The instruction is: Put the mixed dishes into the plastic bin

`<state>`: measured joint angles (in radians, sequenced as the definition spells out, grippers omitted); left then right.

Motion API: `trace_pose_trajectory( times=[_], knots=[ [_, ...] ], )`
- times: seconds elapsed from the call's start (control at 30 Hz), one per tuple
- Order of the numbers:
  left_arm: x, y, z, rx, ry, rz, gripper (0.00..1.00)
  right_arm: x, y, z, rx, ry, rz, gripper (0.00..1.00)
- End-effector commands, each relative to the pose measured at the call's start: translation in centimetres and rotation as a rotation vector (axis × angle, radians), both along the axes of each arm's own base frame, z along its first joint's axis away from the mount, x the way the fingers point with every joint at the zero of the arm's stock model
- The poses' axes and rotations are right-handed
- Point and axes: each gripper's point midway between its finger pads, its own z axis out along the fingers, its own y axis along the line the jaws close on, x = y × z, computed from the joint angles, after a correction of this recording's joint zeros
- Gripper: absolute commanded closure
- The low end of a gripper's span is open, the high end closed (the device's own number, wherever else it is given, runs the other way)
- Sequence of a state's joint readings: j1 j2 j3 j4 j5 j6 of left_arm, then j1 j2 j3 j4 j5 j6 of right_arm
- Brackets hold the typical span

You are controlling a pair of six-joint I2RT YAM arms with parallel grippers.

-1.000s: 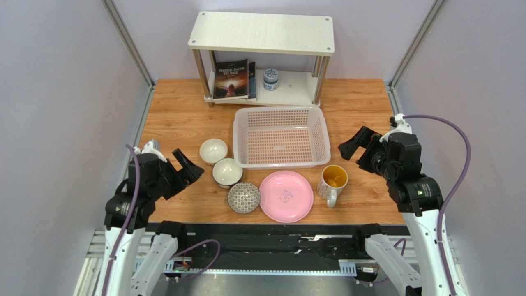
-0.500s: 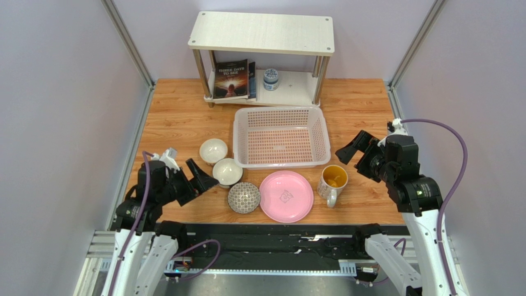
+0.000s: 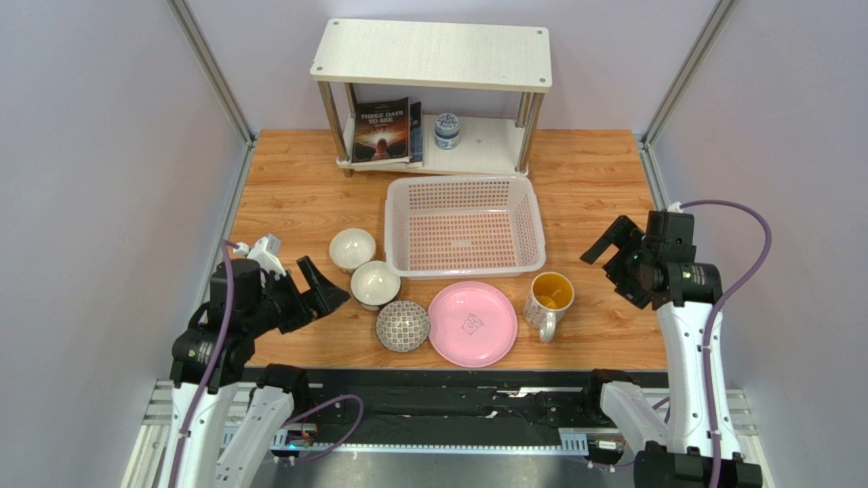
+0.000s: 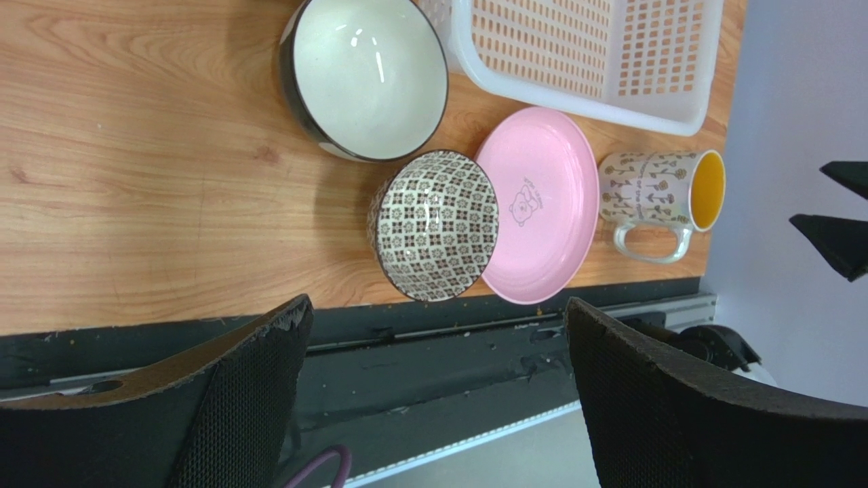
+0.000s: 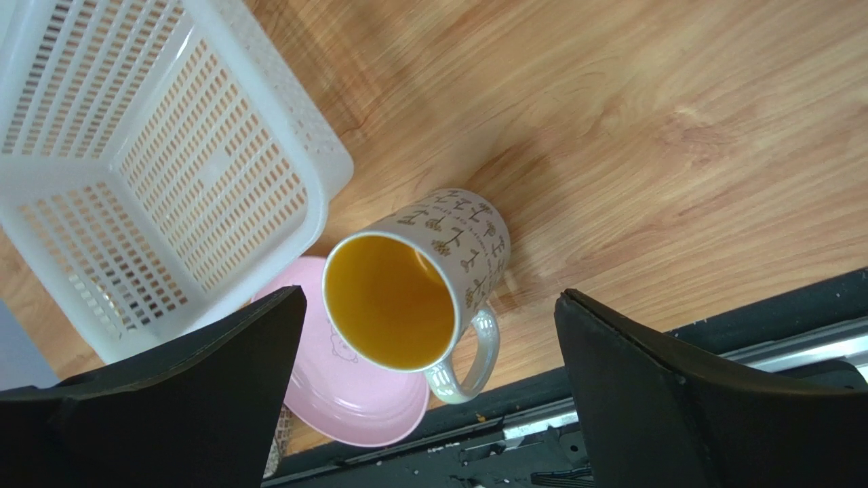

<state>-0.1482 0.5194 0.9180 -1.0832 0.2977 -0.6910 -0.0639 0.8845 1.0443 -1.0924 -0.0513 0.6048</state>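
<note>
The shelf (image 3: 433,61) stands at the counter's (image 3: 295,193) back, with a book (image 3: 382,130) and a jar (image 3: 446,130) on its lower tier. Before it sits the bin (image 3: 464,226). Nearer than the bin lie the mug (image 3: 549,299) on the right and the plate (image 3: 472,323) in the middle. The first bowl (image 3: 402,326) is just left of the plate, the second bowl (image 3: 375,284) behind that, and the third bowl (image 3: 351,248) beside the bin's left wall.

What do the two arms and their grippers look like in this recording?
The left arm and right arm have white lower links and black upper housings; a purple cable loops along each. The left gripper and right gripper are black, each with two broad wedge-shaped fingers whose inner faces have a fine mesh texture.
</note>
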Motion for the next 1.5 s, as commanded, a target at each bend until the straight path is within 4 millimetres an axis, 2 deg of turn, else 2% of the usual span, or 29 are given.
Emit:
trace_pose_trajectory(
  times=[0.0, 0.1, 0.13, 0.27, 0.33, 0.43, 0.47, 0.57, 0.6, 0.67, 0.7, 0.77, 0.8, 0.87, 0.9, 0.97, 1.0, 1.07, 1.1, 1.13, 1.17, 1.23, 1.3, 1.33, 1.37, 1.47],
  knots=[
    [-0.5, 0.3, 0.1, 0.027, -0.007, -0.012, 0.03, 0.0, 0.1, 0.2, 0.045, 0.006, 0.002, 0.01],
    [-0.5, 0.4, -0.2, 0.033, 0.004, -0.009, 0.03, -1.0, -1.1, -0.8, -0.014, 0.057, -0.029, 0.01],
    [-0.4, 0.4, -0.3, 0.033, 0.006, -0.009, 0.03, -1.2, -1.1, -0.6, -0.015, 0.054, -0.030, 0.01],
    [0.1, -0.1, 0.5, 0.018, -0.016, -0.028, 0.07, -2.8, 0.8, 1.2, 0.059, -0.013, -0.003, 0.08],
    [0.6, -0.5, 1.4, 0.008, -0.030, -0.054, 0.07, -3.6, 0.5, 2.1, -0.002, -0.030, 0.001, 0.10],
    [1.4, -1.2, 2.7, -0.007, -0.047, -0.089, 0.08, -3.3, 0.8, 4.8, -0.024, -0.114, 0.044, 0.10],
    [1.8, -1.5, 3.0, -0.016, -0.050, -0.101, 0.09, -2.8, 1.9, 6.3, 0.016, -0.147, 0.090, 0.11],
    [1.9, -2.4, 2.8, -0.043, -0.011, -0.138, 0.10, -2.1, 4.6, 8.4, 0.111, -0.187, 0.171, 0.15],
    [1.7, -2.7, 2.4, -0.050, 0.007, -0.150, 0.11, -2.2, 6.6, 9.1, 0.131, -0.204, 0.254, 0.14],
    [1.6, -3.4, 2.1, -0.051, 0.033, -0.170, 0.11, -2.1, 8.9, 9.8, 0.136, -0.223, 0.327, 0.13],
    [0.8, -4.4, 2.0, -0.041, 0.037, -0.226, 0.11, -2.7, 10.7, 9.9, 0.109, -0.227, 0.409, 0.12],
    [0.9, -5.0, 1.6, -0.016, 0.050, -0.228, 0.11, -2.5, 12.7, 8.9, 0.087, -0.173, 0.453, 0.09],
    [-0.2, -6.3, 1.4, -0.012, 0.061, -0.296, 0.11, -3.0, 14.0, 8.8, 0.088, -0.174, 0.492, 0.09],
    [-0.6, -7.8, 1.2, -0.041, 0.080, -0.317, 0.11, -3.0, 15.5, 8.8, 0.151, -0.189, 0.499, 0.09],
    [-1.8, -9.0, 0.2, -0.049, 0.108, -0.374, 0.11, -3.3, 16.3, 8.6, 0.176, -0.187, 0.522, 0.09],
    [-2.7, -10.8, -0.6, -0.086, 0.125, -0.397, 0.11, -3.7, 17.3, 7.3, 0.181, -0.158, 0.546, 0.09],
    [-4.2, -11.9, -0.9, -0.077, 0.133, -0.460, 0.11, -4.6, 18.1, 6.9, 0.168, -0.145, 0.588, 0.09],
    [-4.4, -12.8, -1.7, -0.061, 0.145, -0.445, 0.10, -5.2, 18.8, 5.7, 0.135, -0.108, 0.619, 0.08],
    [-5.7, -13.8, -2.0, -0.077, 0.170, -0.482, 0.10, -5.9, 19.5, 5.3, 0.141, -0.094, 0.648, 0.07],
    [-5.9, -15.1, -1.7, -0.115, 0.160, -0.502, 0.10, -6.1, 19.7, 4.8, 0.138, -0.080, 0.655, 0.07],
    [-6.6, -15.8, -2.9, -0.110, 0.189, -0.522, 0.09, -6.4, 20.0, 4.6, 0.136, -0.074, 0.661, 0.07],
    [-7.5, -17.2, -3.9, -0.109, 0.197, -0.532, 0.09, -6.4, 20.0, 4.3, 0.137, -0.079, 0.651, 0.07],
    [-7.1, -17.7, -4.8, -0.103, 0.182, -0.503, 0.08, -6.5, 20.1, 4.6, 0.152, -0.098, 0.649, 0.06],
    [-6.6, -18.7, -4.7, -0.158, 0.175, -0.480, 0.08, -6.5, 20.1, 4.6, 0.158, -0.104, 0.645, 0.06],
    [-6.7, -18.6, -6.4, -0.157, 0.196, -0.465, 0.07, -6.5, 20.0, 4.4, 0.154, -0.102, 0.649, 0.06],
    [-6.5, -19.7, -7.5, -0.256, 0.221, -0.414, 0.08, -6.7, 19.8, 3.9, 0.139, -0.083, 0.651, 0.06]
  ],
)
